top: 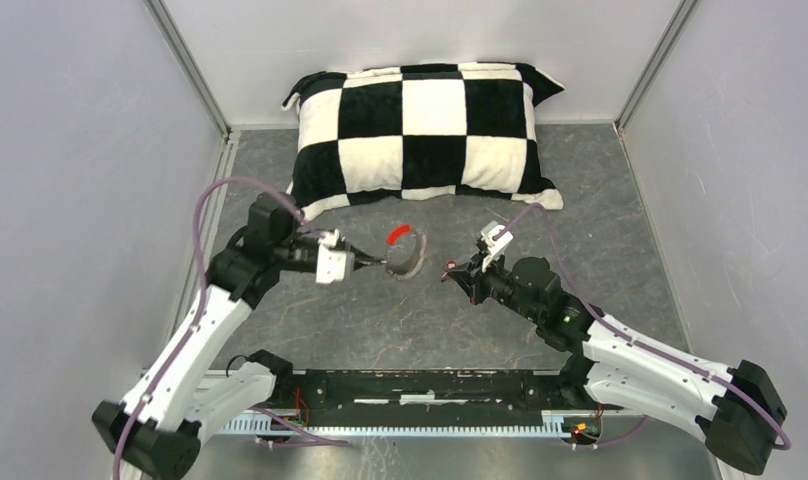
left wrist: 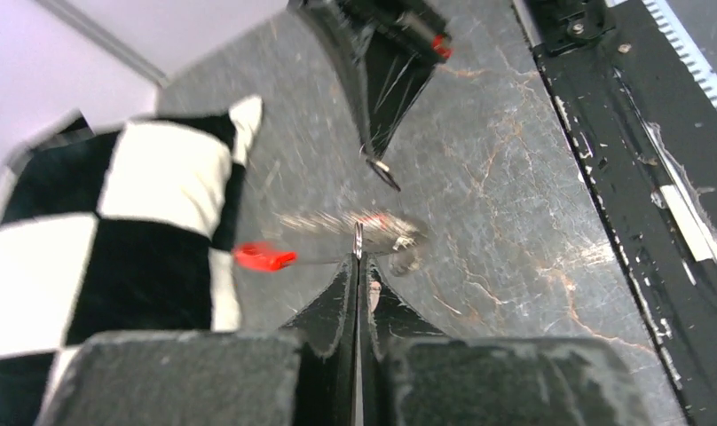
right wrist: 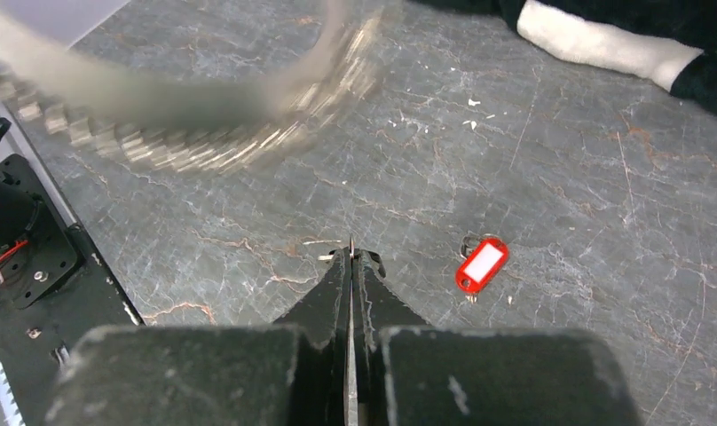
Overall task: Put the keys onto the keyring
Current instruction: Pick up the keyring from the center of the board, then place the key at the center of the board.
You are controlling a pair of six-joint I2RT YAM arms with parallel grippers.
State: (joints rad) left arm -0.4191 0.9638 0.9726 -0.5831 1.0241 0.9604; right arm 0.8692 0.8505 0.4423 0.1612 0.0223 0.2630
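I've got the left gripper point(top: 380, 263) pinched tight on the keyring point(top: 400, 234), just in front of the pillow point(top: 430, 120). The right gripper point(top: 452, 272) is clamped too, with a tiny metal sliver point(left wrist: 382, 173) poking out; can't tell what it is. The red key point(right wrist: 481, 264) lies on the table point(top: 600, 230) beside it.

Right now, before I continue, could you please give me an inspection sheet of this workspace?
Surface: grey marbled table, few white specks.
Job's things: keyring held off the table by the left gripper; red key flat on the table by the right gripper.
Clutter: checkered pillow at the far end.
Grippers: left shut on the keyring; right shut, tiny metal piece at its tip, unclear.
Cables: purple cable looping over each arm.
Surroundings: white walls; black rail with a white toothed strip along the front edge.
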